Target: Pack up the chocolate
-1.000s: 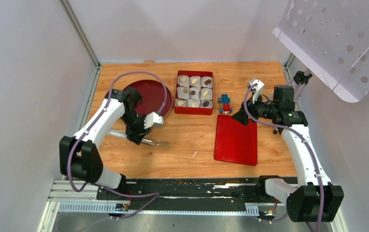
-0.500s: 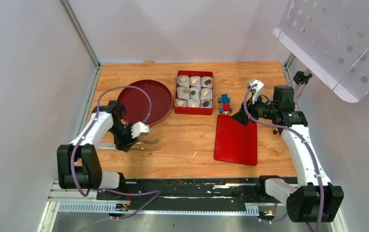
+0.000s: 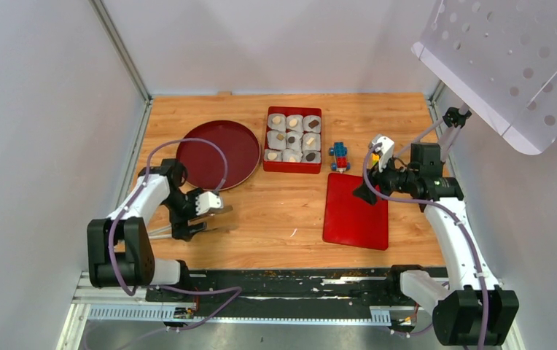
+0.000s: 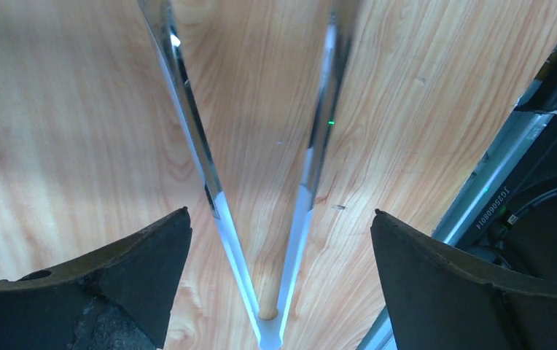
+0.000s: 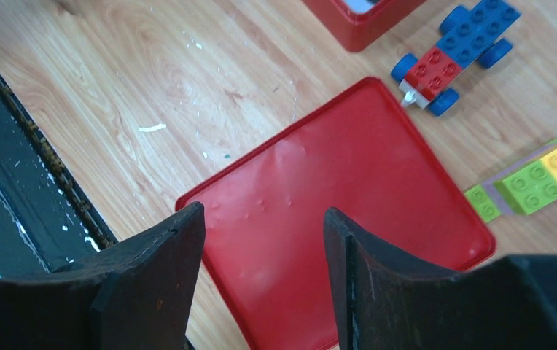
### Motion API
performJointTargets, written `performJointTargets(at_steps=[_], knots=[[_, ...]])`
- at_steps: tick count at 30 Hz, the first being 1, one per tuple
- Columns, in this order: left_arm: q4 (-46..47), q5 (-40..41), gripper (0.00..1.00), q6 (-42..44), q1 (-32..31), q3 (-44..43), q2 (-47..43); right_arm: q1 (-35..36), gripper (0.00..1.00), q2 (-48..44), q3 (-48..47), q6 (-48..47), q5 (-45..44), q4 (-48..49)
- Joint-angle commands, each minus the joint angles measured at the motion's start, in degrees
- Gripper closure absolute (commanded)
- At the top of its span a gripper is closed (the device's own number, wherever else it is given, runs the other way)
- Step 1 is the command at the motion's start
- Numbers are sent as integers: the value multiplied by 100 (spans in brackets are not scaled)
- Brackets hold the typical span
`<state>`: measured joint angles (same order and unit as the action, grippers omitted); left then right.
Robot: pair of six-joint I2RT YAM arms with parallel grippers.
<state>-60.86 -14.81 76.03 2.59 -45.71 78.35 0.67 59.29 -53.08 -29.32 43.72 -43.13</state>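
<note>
At the near edge: a black metal rail runs along the front of the table, whose top is pale, streaky wood grain dotted with a few white flecks.
Left gripper: low over the near-left part of the table, with its dark, blunt, curved fingers spread wide and holding nothing.
Tongs: thin polished metal, two straight arms joined in a narrow V. They lie flat on the wood between the spread fingers and touch neither.
Right gripper: hangs over the far side of the lid, its matte black wedge-shaped fingers partly apart with nothing between them.
Lid: a glossy red rounded square with a low raised rim, flat on the table at the right.
Toy car: studded plastic bricks, blue and red, on small blue wheels, just beyond the lid.
Bricks: green and yellow studded blocks beside the lid's far edge.
Box: red, rectangular and straight-walled, left of the toy car and apart from it.
Paper cups: white and crinkled, nine of them packed three by three so that they fill the box.
Chocolate: small lumps, some dark brown and some pale tan, sitting in the cups inside the box.
Plate: round, dark red and shallow with a smooth rim, left of the box.
Panel: white and perforated with round holes, tilted above the far-right corner.
</note>
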Motion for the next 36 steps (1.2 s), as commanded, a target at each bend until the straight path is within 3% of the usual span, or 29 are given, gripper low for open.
performJointTargets(at_steps=[1,3,6,8,10,12,15,18,25,32,36], knots=[[-507,-508,0,-60,-48,-678,-495,-5,39,-77,163,-317,22,-21],[-715,-737,0,-382,-139,-1099,-564,186,39,49,135,-475,7,83],[-480,-1254,0,-1603,-197,-1683,-572,810,40,342,-6,-1044,-269,313],[338,-1432,0,-3209,-198,-1895,-625,1235,41,599,-104,-1331,-568,640],[1800,-776,0,-5241,-199,-1709,-940,1616,51,958,-256,-1610,-722,1032],[2668,-184,0,-6633,-197,-1416,-1365,1858,59,1376,-442,-1700,-903,1566],[3038,-257,0,-7382,-200,-1274,-1598,2165,60,2073,-859,-2238,-1049,2057],[3080,-558,0,-7690,-127,-1058,-1831,2294,57,3041,-1536,-2699,-1103,1932],[3109,-442,0,-7541,-62,-679,-2294,2343,43,4887,-3212,-3712,-1192,1092],[3156,-1156,0,-7379,-35,-654,-2237,2540,45,5557,-3792,-4008,-1102,435],[3278,-1420,1,-7488,-39,-665,-2119,2716,54,5456,-3475,-4250,-1105,226]])
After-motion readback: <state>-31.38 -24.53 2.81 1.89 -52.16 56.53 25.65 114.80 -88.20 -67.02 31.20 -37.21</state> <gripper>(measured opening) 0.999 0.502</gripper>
